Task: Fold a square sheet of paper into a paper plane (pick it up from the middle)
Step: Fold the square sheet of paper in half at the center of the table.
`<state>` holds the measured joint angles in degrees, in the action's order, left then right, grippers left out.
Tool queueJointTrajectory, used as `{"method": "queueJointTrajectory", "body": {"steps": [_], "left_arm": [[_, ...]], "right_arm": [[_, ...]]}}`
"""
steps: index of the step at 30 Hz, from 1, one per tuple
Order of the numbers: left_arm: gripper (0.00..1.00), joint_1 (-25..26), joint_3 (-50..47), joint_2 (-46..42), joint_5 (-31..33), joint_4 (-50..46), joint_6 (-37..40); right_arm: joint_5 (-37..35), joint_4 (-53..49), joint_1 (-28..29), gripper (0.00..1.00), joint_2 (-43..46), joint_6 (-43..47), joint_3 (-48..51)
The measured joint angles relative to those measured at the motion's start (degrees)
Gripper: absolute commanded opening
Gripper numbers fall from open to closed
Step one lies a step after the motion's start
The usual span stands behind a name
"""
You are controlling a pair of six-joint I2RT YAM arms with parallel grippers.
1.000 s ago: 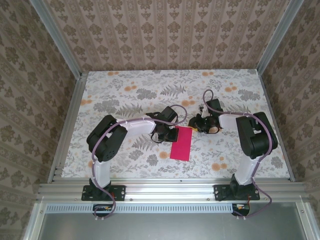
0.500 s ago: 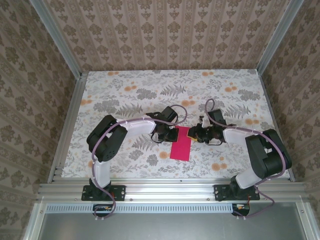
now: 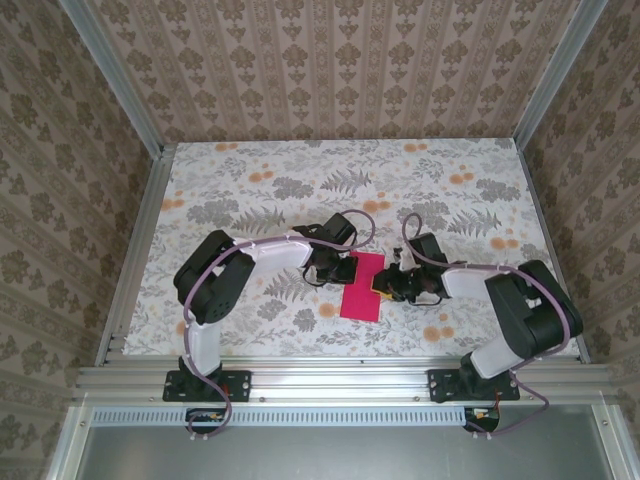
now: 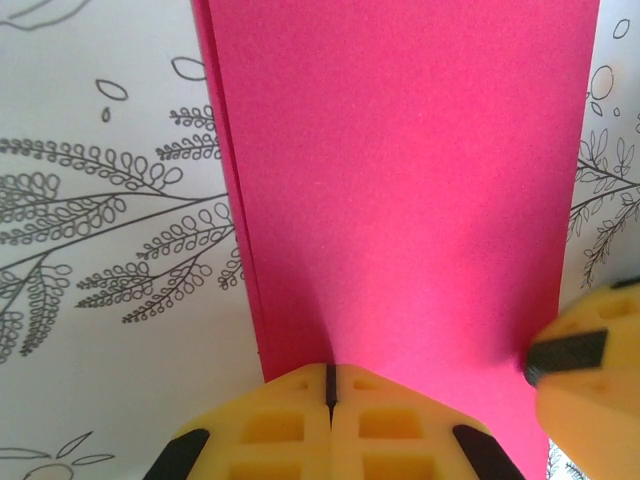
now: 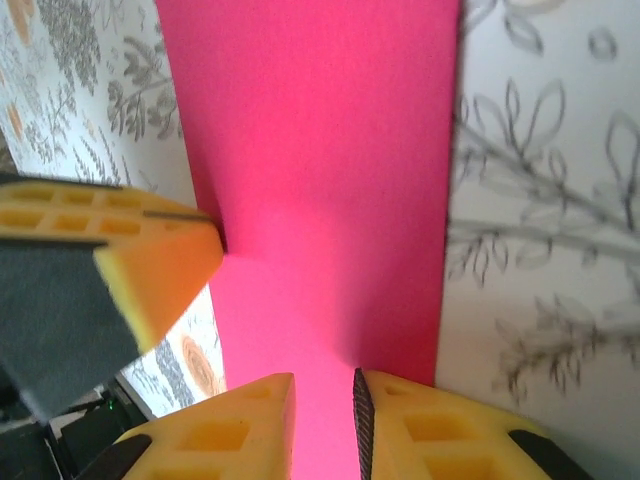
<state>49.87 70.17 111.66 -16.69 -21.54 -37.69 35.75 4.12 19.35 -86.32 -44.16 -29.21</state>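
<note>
The left gripper (image 4: 330, 388), its jaws closed tight, presses its tips on the folded paper (image 3: 362, 292). The right gripper (image 5: 322, 398), its jaws narrowly apart, touches the paper nearby. The paper lies flat mid-table (image 3: 250, 180).

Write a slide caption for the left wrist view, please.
Left gripper presses on the folded magenta paper lying on the floral tabletop.

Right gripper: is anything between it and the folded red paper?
Nothing visible does. The right gripper has its jaws slightly apart right at the red paper edge; the left gripper is shut and presses on the paper.
</note>
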Motion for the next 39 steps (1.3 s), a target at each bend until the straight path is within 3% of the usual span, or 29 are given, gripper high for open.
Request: {"method": "queueJointTrajectory", "body": {"steps": [6,16,24,34,37,39], "left_arm": [[0.00,0.00,0.00,0.00,0.00,-0.02,0.00],[0.00,0.09,0.04,0.00,0.07,-0.04,0.00],[0.00,0.17,0.15,0.00,0.17,-0.20,0.00],[0.00,0.85,0.59,0.04,0.20,-1.38,0.00],[0.00,0.87,0.70,-0.04,0.20,-1.81,0.00],[0.06,0.96,0.74,-0.42,0.44,-2.78,0.00]], "right_arm": [[-0.11,0.00,2.45,0.25,8.94,-1.77,4.35],[-0.42,1.11,3.82,0.25,7.58,-2.95,7.85],[-1.25,-4.52,6.23,0.27,18.97,-3.37,7.87],[-0.96,-3.26,7.67,0.28,12.83,-3.96,10.23],[-1.95,-7.23,7.80,0.33,16.17,-3.37,10.01],[-4.46,-12.46,7.80,0.40,20.79,-2.36,8.39]]}}
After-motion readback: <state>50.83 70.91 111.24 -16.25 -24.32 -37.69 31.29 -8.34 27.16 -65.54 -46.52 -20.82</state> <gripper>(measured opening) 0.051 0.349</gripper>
